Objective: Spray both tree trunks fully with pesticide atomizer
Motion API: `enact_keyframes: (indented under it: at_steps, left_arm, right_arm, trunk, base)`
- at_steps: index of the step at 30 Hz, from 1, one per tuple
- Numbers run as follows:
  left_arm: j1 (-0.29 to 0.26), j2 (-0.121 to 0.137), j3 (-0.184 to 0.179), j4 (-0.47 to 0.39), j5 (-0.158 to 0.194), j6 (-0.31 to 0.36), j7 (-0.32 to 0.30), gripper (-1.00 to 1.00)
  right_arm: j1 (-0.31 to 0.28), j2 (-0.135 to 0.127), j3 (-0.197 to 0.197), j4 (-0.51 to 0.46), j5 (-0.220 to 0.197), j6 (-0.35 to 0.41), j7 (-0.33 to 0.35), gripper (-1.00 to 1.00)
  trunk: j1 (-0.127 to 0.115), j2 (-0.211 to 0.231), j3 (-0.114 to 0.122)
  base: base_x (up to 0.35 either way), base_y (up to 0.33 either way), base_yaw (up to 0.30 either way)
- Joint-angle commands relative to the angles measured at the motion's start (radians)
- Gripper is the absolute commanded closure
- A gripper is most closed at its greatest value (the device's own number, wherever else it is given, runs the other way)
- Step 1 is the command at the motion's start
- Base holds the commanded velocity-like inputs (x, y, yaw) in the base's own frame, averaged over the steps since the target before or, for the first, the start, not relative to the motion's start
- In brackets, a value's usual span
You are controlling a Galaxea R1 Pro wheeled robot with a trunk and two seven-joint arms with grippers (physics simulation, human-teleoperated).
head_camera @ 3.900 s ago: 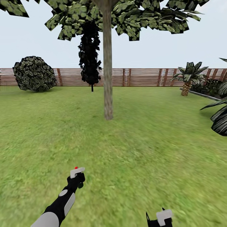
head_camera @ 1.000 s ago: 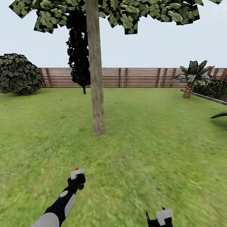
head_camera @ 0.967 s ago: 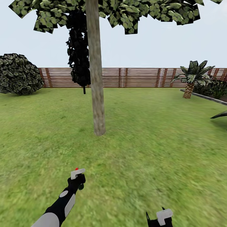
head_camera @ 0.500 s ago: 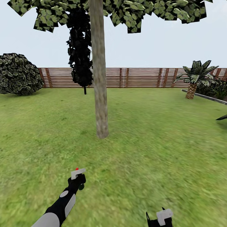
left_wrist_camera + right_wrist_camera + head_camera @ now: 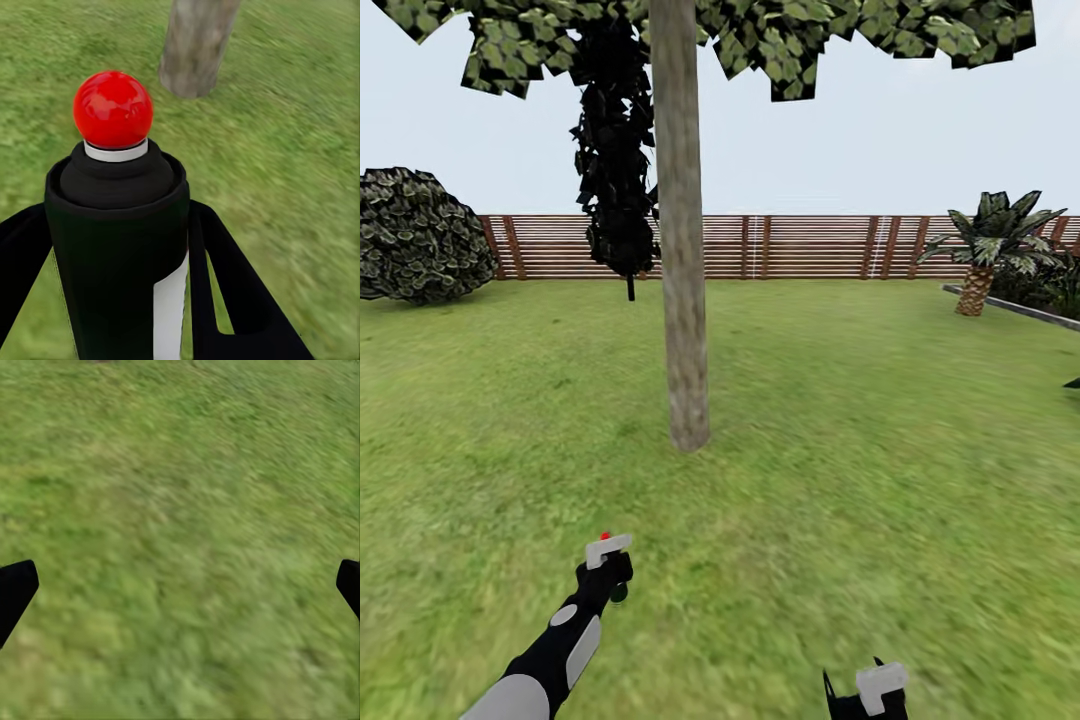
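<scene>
At the far left of the head view a rounded leafy bush (image 5: 420, 235) stands against the brown slatted fence (image 5: 800, 246), its left side cut off by the frame edge. Next comes a dark narrow conifer (image 5: 615, 160), partly overlapped by the tree trunk (image 5: 682, 230) that rises straight from the lawn (image 5: 880, 450) ahead of the robot. The trunk runs out of the top of the frame, and only the lower edge of its blocky green crown (image 5: 810, 40) shows.

Low in the frame, the left arm reaches forward over the grass. The left gripper (image 5: 610, 572) is clamped around the pesticide atomizer (image 5: 607, 565), which is small and hard to make out here apart from its red tip. In the left wrist view the atomizer (image 5: 116, 247) is plain: a near-black cylinder with a pale stripe and a red ball top, standing between the two dark fingers (image 5: 225, 292), its base cut off. The trunk's foot (image 5: 195, 45) lies beyond it, well apart.

The right gripper (image 5: 865, 695) is cut off by the bottom edge. In the right wrist view its two fingertips (image 5: 15, 589) sit wide apart at opposite edges, with blurred grass (image 5: 180, 525) between them.

At the far right a short palm-like plant (image 5: 985, 245) stands by the fence beside a grey border strip (image 5: 1010, 305).
</scene>
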Motion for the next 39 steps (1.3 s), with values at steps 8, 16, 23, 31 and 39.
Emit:
enact_keyframes:
  at_steps: [8,16,23,31,39]
  left_arm:
    - [-0.001,-0.001,0.007,-0.001,0.003,-0.004,-0.007,1.0]
    - [-0.001,0.0,0.008,-0.003,0.003,-0.005,-0.009,1.0]
    - [-0.001,0.0,-0.015,-0.001,-0.001,-0.005,-0.068,1.0]
    - [-0.001,0.023,-0.166,-0.228,-0.077,0.201,-0.829,1.0]
    - [-0.001,-0.007,-0.374,-0.278,-0.138,0.261,-0.939,1.0]
  right_arm:
    - [-0.001,-0.002,0.003,0.001,0.008,-0.001,-0.012,-1.0]
    - [-0.018,-0.044,-0.025,-0.095,0.004,0.019,-0.009,-1.0]
    - [-0.394,-0.083,-0.038,0.055,0.0,0.388,0.272,-1.0]
    - [-0.758,-0.152,-0.042,0.161,-0.016,0.533,0.984,-1.0]
    - [-0.793,0.025,-0.04,0.007,-0.029,0.699,1.139,1.0]
  trunk:
    - [0.001,0.0,-0.001]
    - [0.001,0.0,-0.001]
    - [0.001,0.0,-0.001]
    - [0.001,0.0,-0.001]
    - [0.001,0.0,-0.001]
  base:
    - [0.245,0.001,0.0]
    - [0.014,0.0,0.0]
    - [0.001,0.0,0.0]
    - [0.0,0.0,0.0]
    - [0.0,0.0,0.0]
